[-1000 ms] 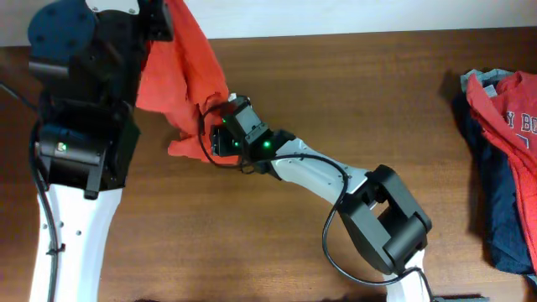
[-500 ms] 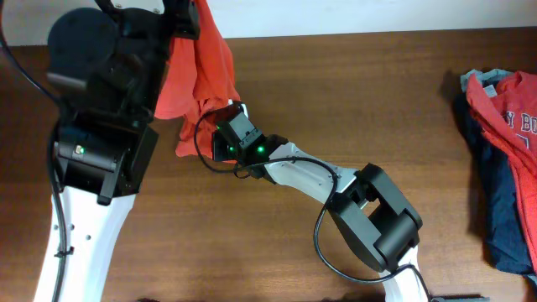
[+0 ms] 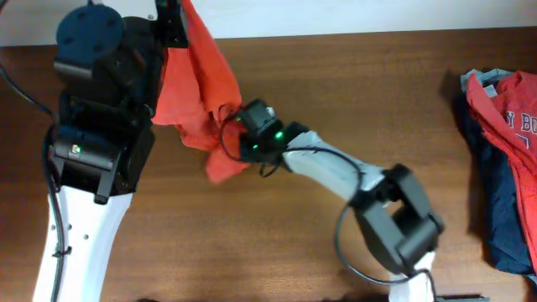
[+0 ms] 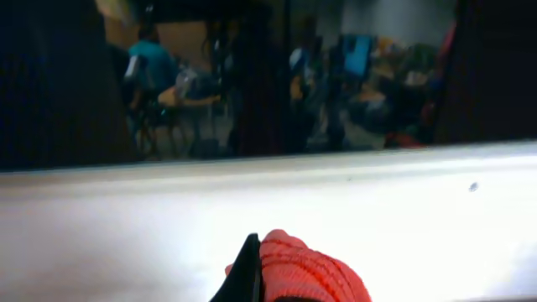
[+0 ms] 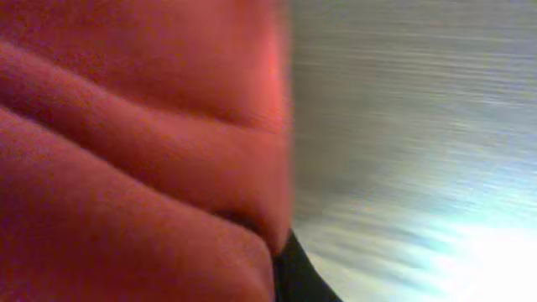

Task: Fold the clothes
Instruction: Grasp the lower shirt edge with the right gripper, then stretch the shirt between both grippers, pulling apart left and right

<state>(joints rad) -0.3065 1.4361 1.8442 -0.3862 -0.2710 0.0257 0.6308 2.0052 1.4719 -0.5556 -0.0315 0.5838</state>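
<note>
An orange-red T-shirt (image 3: 197, 84) hangs bunched between my two grippers over the left part of the table. My left gripper (image 3: 174, 15) holds its upper end high at the table's far edge; in the left wrist view the ribbed red cloth (image 4: 306, 273) sits pinched against a black finger (image 4: 248, 270). My right gripper (image 3: 233, 134) is shut on the shirt's lower part, and a loose flap (image 3: 222, 166) droops below it. Red cloth (image 5: 126, 151) fills the left of the right wrist view, beside a black fingertip (image 5: 299, 278). The shirt's lettering is hidden.
More clothes lie piled at the right edge: a red shirt with white letters (image 3: 513, 113) over a navy one (image 3: 503, 214), with a grey bit (image 3: 477, 77) at the top. The brown wooden table (image 3: 369, 92) runs between. The left arm's black wrist is raised at the left.
My right gripper has shut on the shirt's lower part and shifted right, pulling the cloth with it. The left arm has moved slightly, still holding the top.
</note>
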